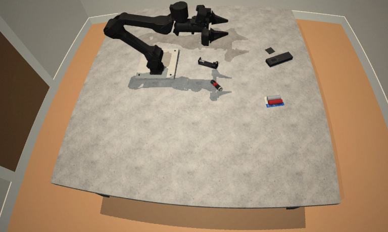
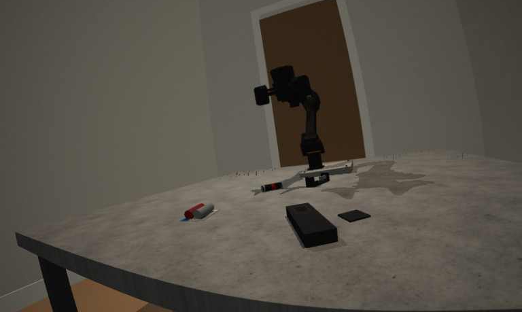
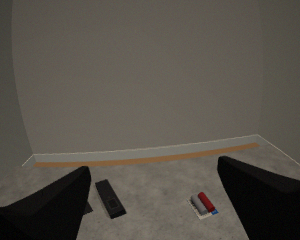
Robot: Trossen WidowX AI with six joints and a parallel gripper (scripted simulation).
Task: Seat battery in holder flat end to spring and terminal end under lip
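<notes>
The battery [image 1: 216,85] [image 2: 271,187], black with a red band and a pale end, lies on its side on the table, outside the holder. The small black holder [image 1: 207,64] [image 2: 317,183] stands on the table between the battery and the arm, near the base plate. No battery shows in it; its spring and lip are too small to tell apart. My gripper [image 1: 228,27] [image 3: 154,170] is open and empty, raised high above the table and pointing level, away from the base. In the exterior view its fingertips are not clear. Battery and holder are outside the wrist view.
A black box-shaped device [image 1: 279,59] [image 2: 312,226] [image 3: 110,199] lies farther out, beside a thin dark square [image 1: 270,50] [image 2: 354,215]. A pack with a red and a grey cylinder [image 1: 275,101] [image 2: 198,211] [image 3: 203,203] lies apart. The pale base plate [image 1: 174,63] holds the arm.
</notes>
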